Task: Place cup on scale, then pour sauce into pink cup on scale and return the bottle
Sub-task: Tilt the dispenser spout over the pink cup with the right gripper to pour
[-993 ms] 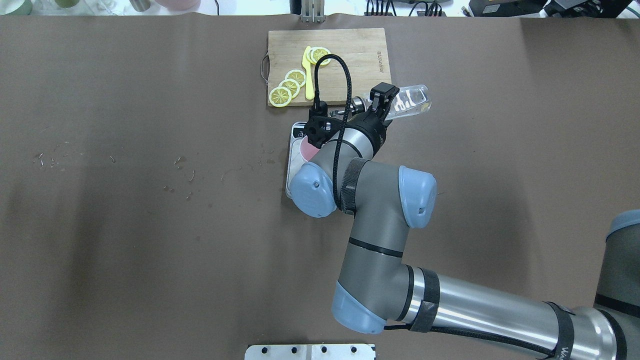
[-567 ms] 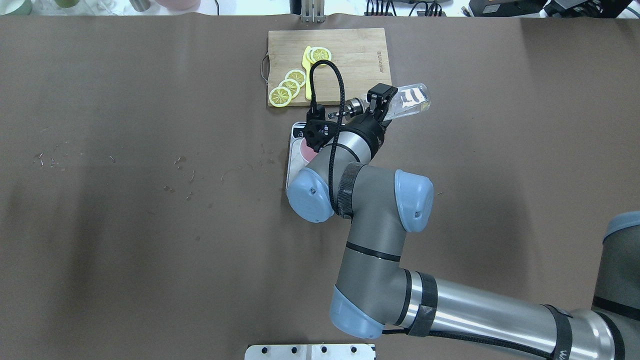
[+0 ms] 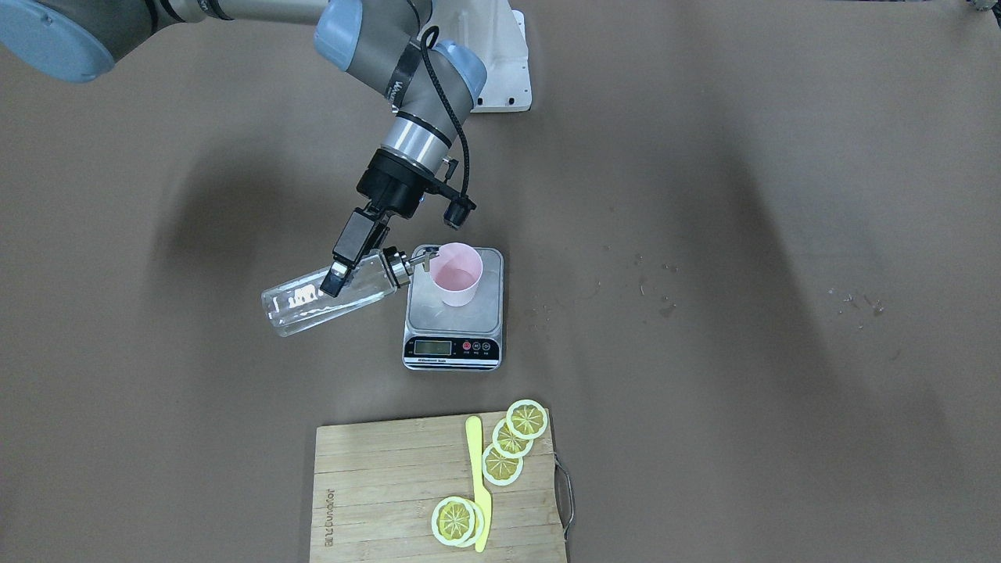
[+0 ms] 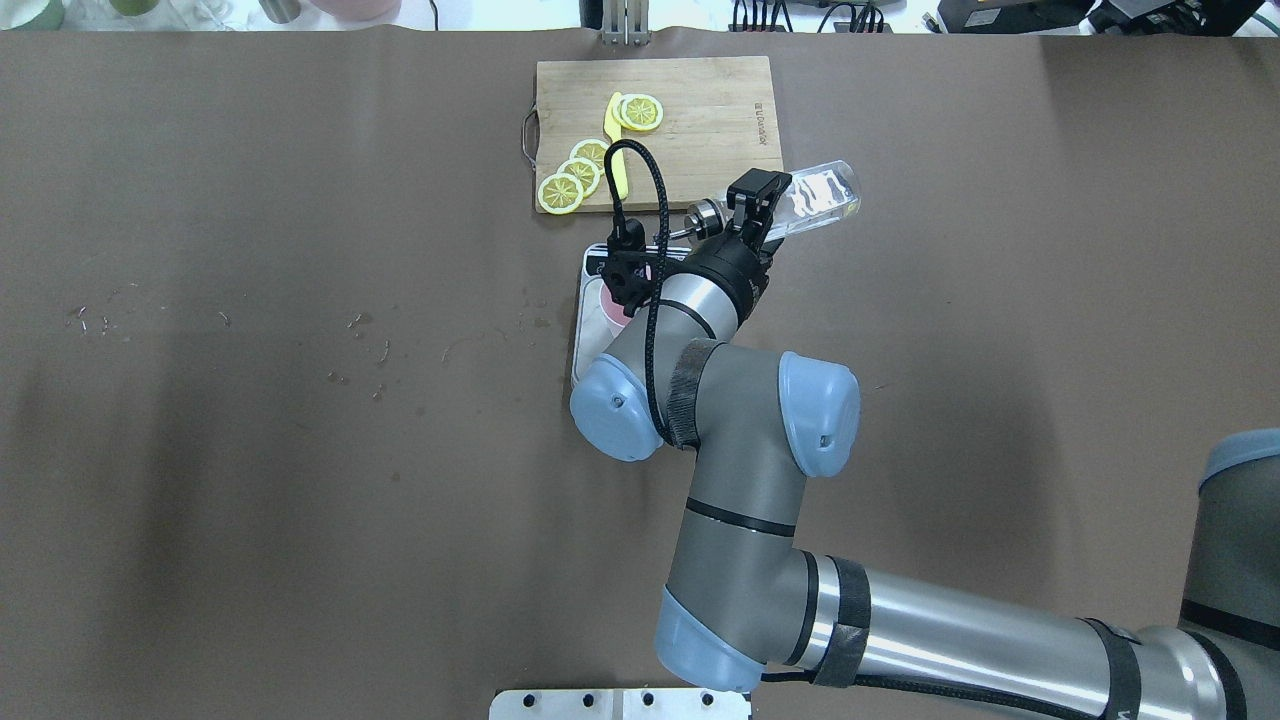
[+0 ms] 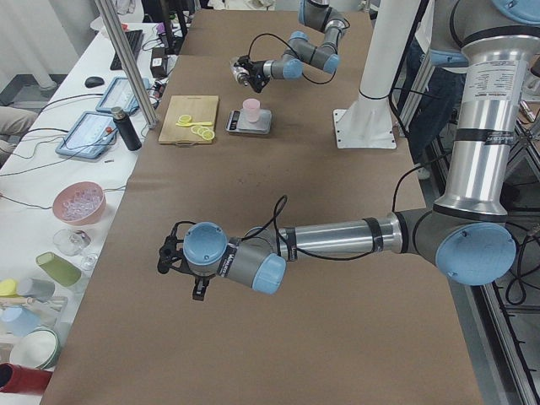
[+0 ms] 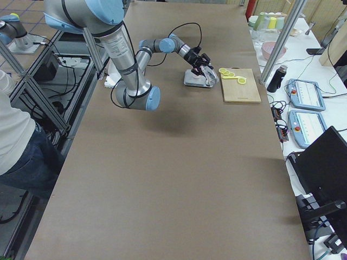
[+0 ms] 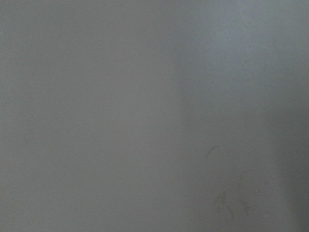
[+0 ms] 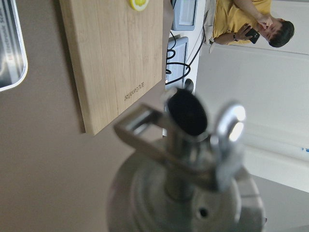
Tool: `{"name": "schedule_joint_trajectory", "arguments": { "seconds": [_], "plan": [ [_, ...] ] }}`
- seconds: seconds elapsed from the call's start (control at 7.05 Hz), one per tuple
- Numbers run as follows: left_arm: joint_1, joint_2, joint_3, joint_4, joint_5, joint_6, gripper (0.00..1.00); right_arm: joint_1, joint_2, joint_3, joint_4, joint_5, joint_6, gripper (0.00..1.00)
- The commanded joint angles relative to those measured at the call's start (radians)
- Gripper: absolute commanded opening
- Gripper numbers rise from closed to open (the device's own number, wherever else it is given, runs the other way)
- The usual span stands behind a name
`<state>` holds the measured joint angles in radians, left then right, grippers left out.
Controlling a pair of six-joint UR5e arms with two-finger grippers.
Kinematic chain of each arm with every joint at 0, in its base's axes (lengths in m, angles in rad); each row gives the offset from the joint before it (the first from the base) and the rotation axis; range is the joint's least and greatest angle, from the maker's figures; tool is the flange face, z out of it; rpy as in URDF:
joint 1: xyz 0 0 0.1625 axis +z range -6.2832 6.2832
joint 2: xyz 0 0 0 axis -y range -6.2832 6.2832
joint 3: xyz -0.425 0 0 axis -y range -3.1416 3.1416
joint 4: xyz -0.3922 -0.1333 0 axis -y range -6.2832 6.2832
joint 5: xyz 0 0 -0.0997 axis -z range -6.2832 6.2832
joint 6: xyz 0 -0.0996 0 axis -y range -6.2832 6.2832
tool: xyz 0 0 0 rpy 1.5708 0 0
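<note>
Since one second ago, we note the right wrist has rolled and the clear glass bottle with silver pourer cap [image 3: 313,301] has shifted slightly. The right gripper [image 3: 337,275] fingers [image 3: 349,237] pinch the bottle near its neck. Beyond the fingertips, its spout meets the pale pink tapered cup [image 3: 456,277] standing on the small steel-topped digital scale [image 3: 426,314]. Overhead, the arm hides most of the cup.

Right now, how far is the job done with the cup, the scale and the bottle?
Done: the cup stands on the scale. In hand: the right jaws are shut on the bottle, which is tipped almost level, with its spout at the cup's rim. No stream shows, so I cannot tell if it pours. Left: finish the pour if needed, then set the bottle back on the table.
</note>
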<state>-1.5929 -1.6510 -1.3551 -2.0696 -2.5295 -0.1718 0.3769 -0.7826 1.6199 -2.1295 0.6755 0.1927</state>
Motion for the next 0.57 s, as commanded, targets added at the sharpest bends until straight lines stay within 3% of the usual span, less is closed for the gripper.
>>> {"name": "schedule_joint_trajectory", "arguments": {
  "seconds": [0.0,0.43],
  "plan": [
    [0.001,0.0,-0.001,-0.004,-0.002,0.002,0.97,-0.003,-0.003,0.0,-0.012,-0.022,0.001,0.0],
    [-0.001,0.0,-0.002,-0.006,0.0,0.0,0.97,-0.004,-0.004,-0.002,-0.052,-0.062,0.002,0.0]
  ]
}}
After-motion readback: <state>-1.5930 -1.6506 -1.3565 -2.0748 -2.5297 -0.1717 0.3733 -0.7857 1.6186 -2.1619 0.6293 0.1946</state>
